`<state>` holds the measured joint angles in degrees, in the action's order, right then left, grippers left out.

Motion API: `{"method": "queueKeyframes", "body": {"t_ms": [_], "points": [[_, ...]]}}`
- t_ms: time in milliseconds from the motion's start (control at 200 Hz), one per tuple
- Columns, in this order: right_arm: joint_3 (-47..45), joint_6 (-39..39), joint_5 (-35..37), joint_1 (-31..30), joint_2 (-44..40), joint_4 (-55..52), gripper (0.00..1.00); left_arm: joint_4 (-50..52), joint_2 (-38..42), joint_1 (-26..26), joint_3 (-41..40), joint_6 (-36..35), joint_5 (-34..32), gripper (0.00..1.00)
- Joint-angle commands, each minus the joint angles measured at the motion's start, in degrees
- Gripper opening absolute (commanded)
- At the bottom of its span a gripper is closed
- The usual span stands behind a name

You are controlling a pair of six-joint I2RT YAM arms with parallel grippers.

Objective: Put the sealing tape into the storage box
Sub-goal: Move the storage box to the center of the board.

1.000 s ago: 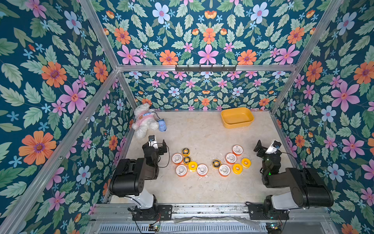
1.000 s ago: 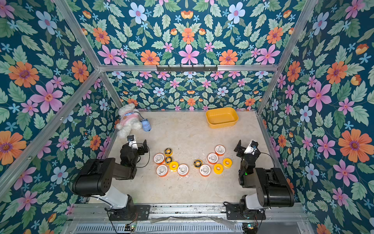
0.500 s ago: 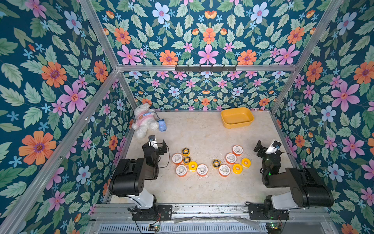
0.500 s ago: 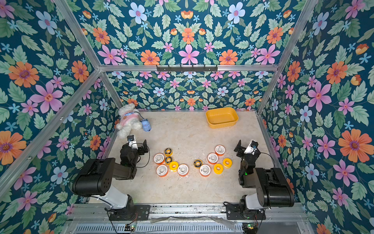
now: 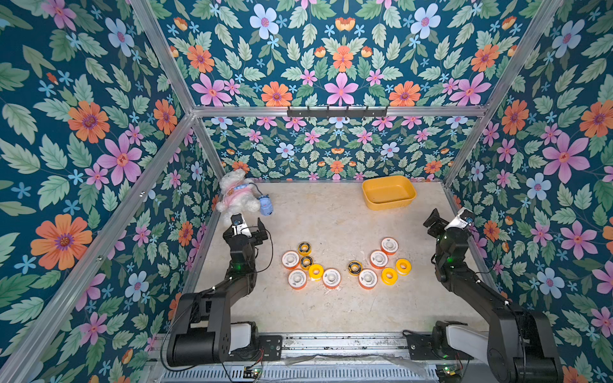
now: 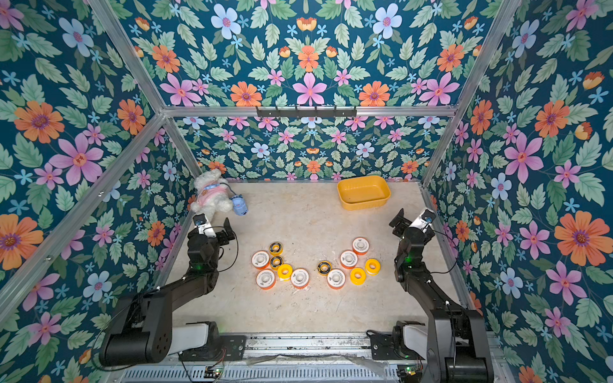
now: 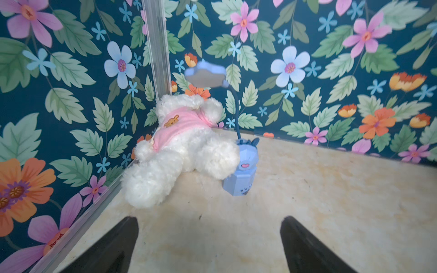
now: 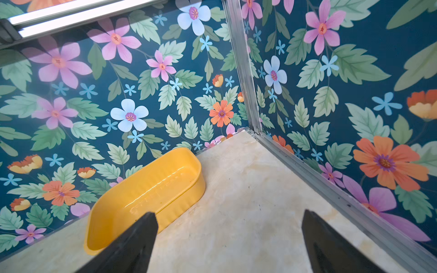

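Twelve tape spools point(image 5: 331, 278) lying flat, two close clusters: white-faced orange-rimmed, all-yellow, small black-yellow. Shallow yellow box point(image 5: 391, 205) upright, empty, by back wall, well apart.

Plush toy point(image 5: 237, 195): white and fluffy, with a pink top that carries a small orange figure. It lies in the far left corner of the counter, close against the left wall.
Blue gadget point(image 5: 266, 207): a small light-blue base shaped like an animal, standing upright and touching the toy's leg. In the left wrist view a thin bent neck rises from it to a flat, blurred head.
Counter point(image 5: 331, 311): pale beige, marbled, with a few dark specks.
Walls point(image 5: 338, 156): dark teal with pink, orange and blue flowers and green leaves.
Frame point(image 5: 232, 111): silver metal bars along the wall edges and corners.
Hook rail point(image 5: 336, 112): black, with several hooks, fixed on the horizontal bar of the back wall.
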<state>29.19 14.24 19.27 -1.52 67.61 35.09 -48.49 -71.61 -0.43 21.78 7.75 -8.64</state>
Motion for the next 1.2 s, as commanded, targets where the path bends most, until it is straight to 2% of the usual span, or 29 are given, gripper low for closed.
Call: {"method": "queueKeyframes", "body": {"t_ms": [0,115,210,370,550,905,1195], "points": [[6.3,6.9,-7.1,-0.1,2.2,-18.3,0.99,14.7,3.4,-0.1,2.9,12.7,-0.2,1.00],[13.2,14.9,-10.5,-0.1,6.9,-24.5,0.99,21.5,5.2,-0.4,5.5,18.7,1.9,1.00],[18.0,19.7,-15.2,-0.1,11.4,-27.6,0.99,27.1,6.2,-0.5,8.0,20.6,5.0,1.00],[27.4,25.0,-20.7,-0.6,20.0,-33.9,0.99,36.1,7.6,-0.5,12.5,21.7,8.9,0.99],[37.1,29.5,-22.3,-2.3,30.5,-39.8,0.93,41.2,7.9,-0.5,15.2,20.1,12.8,1.00],[51.1,33.6,-23.4,-3.8,44.6,-47.4,0.89,42.8,6.2,-0.5,16.7,20.2,17.8,1.00],[58.5,32.9,-21.6,-4.5,51.1,-51.4,0.85,43.9,5.1,-0.5,17.2,19.8,19.0,1.00]]}}
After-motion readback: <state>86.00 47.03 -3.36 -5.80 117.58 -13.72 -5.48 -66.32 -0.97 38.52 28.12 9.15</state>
